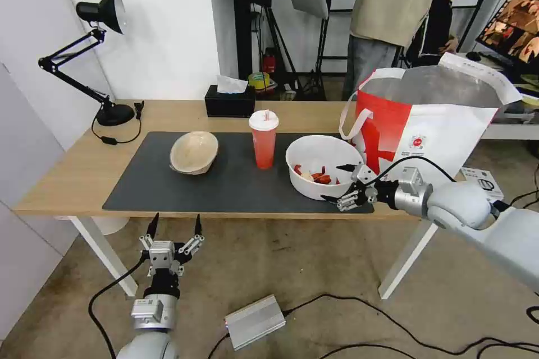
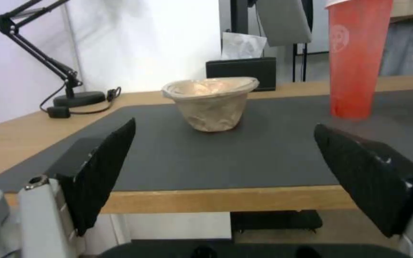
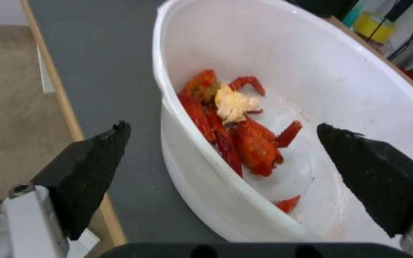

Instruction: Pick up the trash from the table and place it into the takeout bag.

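No readable writing anywhere: the bag carries just a small round red logo on its white panel, and the cup has a pale round mark on its side, seen from the left wrist, too faint to read.

Right end effector is at the white bowl, fingers spread wide and straddling the near right rim. One black finger sits outside the wall over the mat, the other hangs over the inside. Whether either pad touches the rim, can't tell; it grips nothing.

Left end effector is held in front of the counter, slightly above its near edge, fingers pointing level forward and spread wide, holding nothing. Its wrist camera looks across the mat at the pulp bowl.

Count on the counter: three pieces of trash. One pulp bowl standing upright at the mat's left part, one red cup with white lid and straw upright in the middle, one white bowl to the right with several red shell scraps and a pale lump among them. One bag, standing open at the counter's right end just beside the white bowl, foil lining showing, two white loop handles. One black tissue box at the back edge, one black desk lamp at the left end.
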Controlling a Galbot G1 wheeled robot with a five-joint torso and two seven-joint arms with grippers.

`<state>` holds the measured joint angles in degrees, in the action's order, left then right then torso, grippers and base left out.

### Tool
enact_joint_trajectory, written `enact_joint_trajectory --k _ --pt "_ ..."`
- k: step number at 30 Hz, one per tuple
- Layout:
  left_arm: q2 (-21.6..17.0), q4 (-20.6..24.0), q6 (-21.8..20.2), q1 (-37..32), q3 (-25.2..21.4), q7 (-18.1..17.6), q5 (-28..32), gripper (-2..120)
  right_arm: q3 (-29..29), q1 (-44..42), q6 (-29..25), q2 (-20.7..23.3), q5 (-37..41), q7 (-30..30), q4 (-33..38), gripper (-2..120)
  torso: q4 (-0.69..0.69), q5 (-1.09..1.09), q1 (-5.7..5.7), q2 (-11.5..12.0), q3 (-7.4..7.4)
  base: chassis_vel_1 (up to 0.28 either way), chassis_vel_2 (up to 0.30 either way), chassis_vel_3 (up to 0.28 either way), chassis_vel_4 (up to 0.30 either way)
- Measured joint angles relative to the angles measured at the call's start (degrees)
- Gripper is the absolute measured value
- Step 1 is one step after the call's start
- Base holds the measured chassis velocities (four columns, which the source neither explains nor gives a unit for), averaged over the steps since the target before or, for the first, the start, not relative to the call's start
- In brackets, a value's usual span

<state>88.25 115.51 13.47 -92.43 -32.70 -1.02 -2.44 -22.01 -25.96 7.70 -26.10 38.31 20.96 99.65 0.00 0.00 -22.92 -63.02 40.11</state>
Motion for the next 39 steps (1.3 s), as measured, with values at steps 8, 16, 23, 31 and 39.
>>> enact_joint_trajectory --k 8,16,23,31,39 --pt "-0.28 -0.72 0.1 0.64 -0.02 0.02 0.07 100 -2.51 2.07 -0.26 -1.85 -1.0 0.01 -2.61 99 0.0 0.0 0.0 0.0 0.0 0.0 0.0 0.0 0.0" --pt "-0.37 -1.31 0.15 0.91 -0.27 0.03 0.3 100 -4.12 3.22 -0.55 -3.49 -1.86 0.05 -5.25 93 -0.01 -0.01 0.01 -0.01 -0.01 0.0 0.0 0.0 0.0" --pt "-0.24 -1.58 0.29 1.01 -0.25 0.03 0.3 100 -4.95 3.97 -0.54 -4.12 -2.23 0.14 -6.75 84 0.0 0.0 0.01 -0.01 0.0 0.0 0.0 0.0 0.0" --pt "-0.07 -1.89 0.3 1.3 -0.04 0.03 0.17 100 -5.01 4.02 -0.69 -4.33 -2.41 0.18 -7.46 57 0.0 0.0 0.01 0.0 0.0 0.0 0.0 0.0 0.0" --pt "0.07 -2.22 0.33 1.41 0.51 0.03 -0.01 100 -4.88 4.16 -1.9 -4.8 -2.58 0.09 -8.27 30 0.0 0.01 0.0 0.0 0.0 0.0 0.0 0.0 0.0"
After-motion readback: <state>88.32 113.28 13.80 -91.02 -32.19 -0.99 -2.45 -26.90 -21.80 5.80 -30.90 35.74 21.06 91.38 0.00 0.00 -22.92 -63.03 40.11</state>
